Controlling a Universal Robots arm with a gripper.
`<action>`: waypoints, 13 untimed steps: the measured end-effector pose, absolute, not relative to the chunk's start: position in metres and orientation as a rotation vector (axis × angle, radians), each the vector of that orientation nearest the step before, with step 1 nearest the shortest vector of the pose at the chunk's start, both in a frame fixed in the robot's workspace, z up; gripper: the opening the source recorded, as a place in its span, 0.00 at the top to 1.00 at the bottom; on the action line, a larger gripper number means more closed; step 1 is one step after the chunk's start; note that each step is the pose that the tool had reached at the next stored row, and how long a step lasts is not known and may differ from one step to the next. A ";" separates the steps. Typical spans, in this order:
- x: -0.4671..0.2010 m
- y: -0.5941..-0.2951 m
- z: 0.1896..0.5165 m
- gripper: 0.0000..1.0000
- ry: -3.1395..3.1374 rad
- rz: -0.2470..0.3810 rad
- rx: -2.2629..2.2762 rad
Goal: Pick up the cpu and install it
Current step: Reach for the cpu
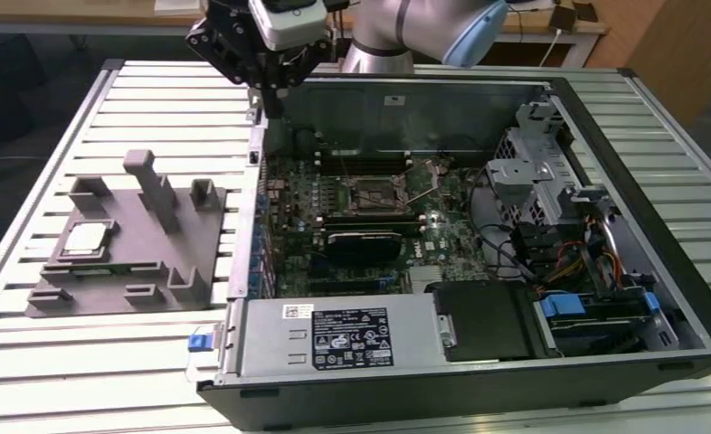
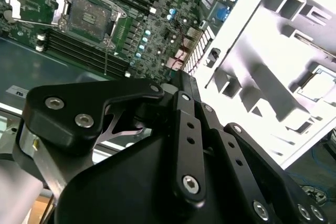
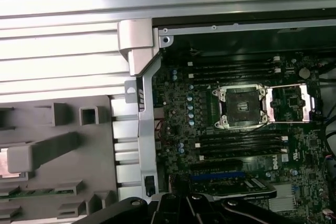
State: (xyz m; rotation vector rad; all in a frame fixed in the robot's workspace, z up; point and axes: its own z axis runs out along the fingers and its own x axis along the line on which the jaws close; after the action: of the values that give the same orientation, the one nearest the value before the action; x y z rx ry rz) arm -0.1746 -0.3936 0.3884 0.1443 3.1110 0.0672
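progress: we've nothing done yet | cpu (image 1: 84,240) lies in the grey tray (image 1: 150,271) on the worktop (image 1: 42,362) | socket (image 1: 374,192) open, empty | end effector (image 1: 266,90) above case edge, well apart from the cpu; pressed together

Silvery cpu (image 1: 84,239) flat in grey tray (image 1: 141,251)
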 end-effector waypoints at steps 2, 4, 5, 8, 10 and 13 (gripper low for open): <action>-0.178 -0.393 0.388 0.89 3.111 0.067 0.145; -0.182 -0.392 0.387 0.89 3.111 0.067 0.145; -0.184 -0.392 0.387 0.89 3.111 0.067 0.146; -0.190 -0.391 0.387 0.89 3.111 0.067 0.147; -0.193 -0.390 0.386 0.89 3.111 0.067 0.147; -0.199 -0.388 0.385 0.89 3.111 0.067 0.148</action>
State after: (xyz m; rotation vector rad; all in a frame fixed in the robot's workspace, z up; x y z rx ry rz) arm -0.1990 -0.3884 0.3854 0.1481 3.1107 0.0673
